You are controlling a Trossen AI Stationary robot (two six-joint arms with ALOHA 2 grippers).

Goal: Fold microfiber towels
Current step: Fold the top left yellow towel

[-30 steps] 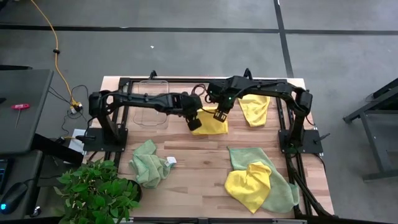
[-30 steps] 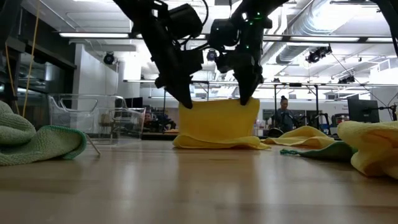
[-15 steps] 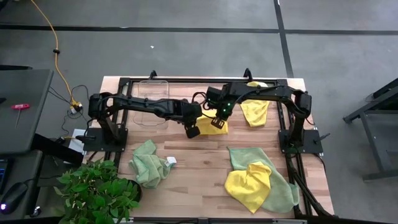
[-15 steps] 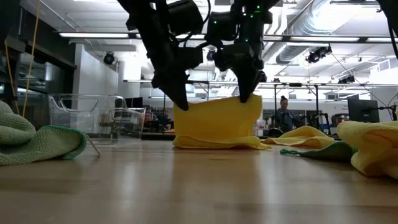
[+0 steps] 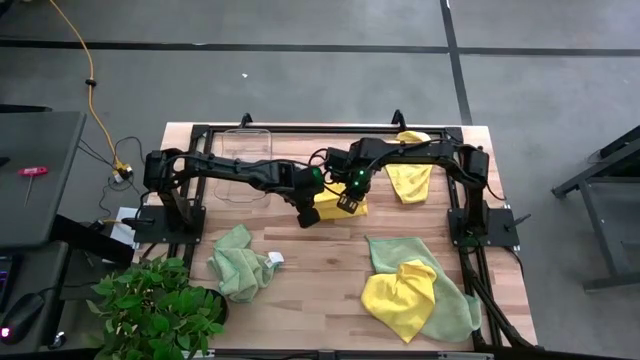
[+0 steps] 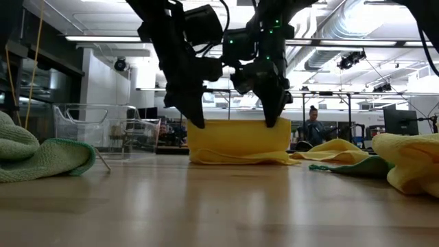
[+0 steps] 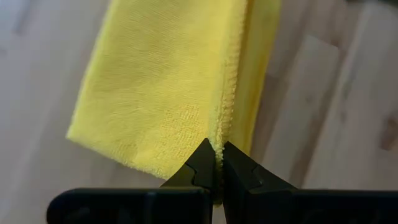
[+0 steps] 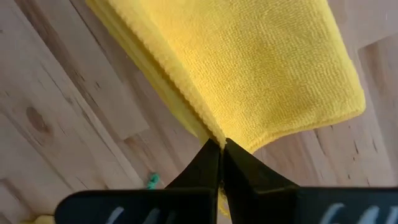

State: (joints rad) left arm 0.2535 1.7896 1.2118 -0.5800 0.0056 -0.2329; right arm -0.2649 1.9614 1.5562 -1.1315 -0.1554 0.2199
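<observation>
**Two end effectors pinching one yellow towel mid-fold**

Two arms are meeting near the centre of the desk (image 5: pixel 300 255), slightly toward twelve o'clock, and both are working on the same cloth. Going from the largest thing down: the wooden desk is carrying several loose towels, a clear bin (image 5: pixel 243 165) sitting toward eleven o'clock, and a leafy plant (image 5: pixel 155 305) standing at seven o'clock off its corner.

The green towel with a yellow towel lying on it (image 5: pixel 410 290) is spreading out at five o'clock, unfolded. A crumpled green towel (image 5: pixel 240 262) is lying at seven o'clock, and another yellow towel (image 5: pixel 410 175) is resting at one o'clock; all three heaps look to be waiting their turn.

The folded yellow towel (image 6: pixel 239 140) is hanging as a doubled panel, its lower part resting on the wood. The left end effector (image 7: pixel 216 163) is clamping tight on one top corner, with the stacked edges running straight into its tips. The right end effector (image 8: pixel 221 151) is nipping the other top corner in the same closed way. Holding both corners level is probably meant to keep the layers aligned while the cloth is being laid over for another fold.

Behind the desk, a person (image 6: pixel 313 123) is standing well off in the room.
</observation>
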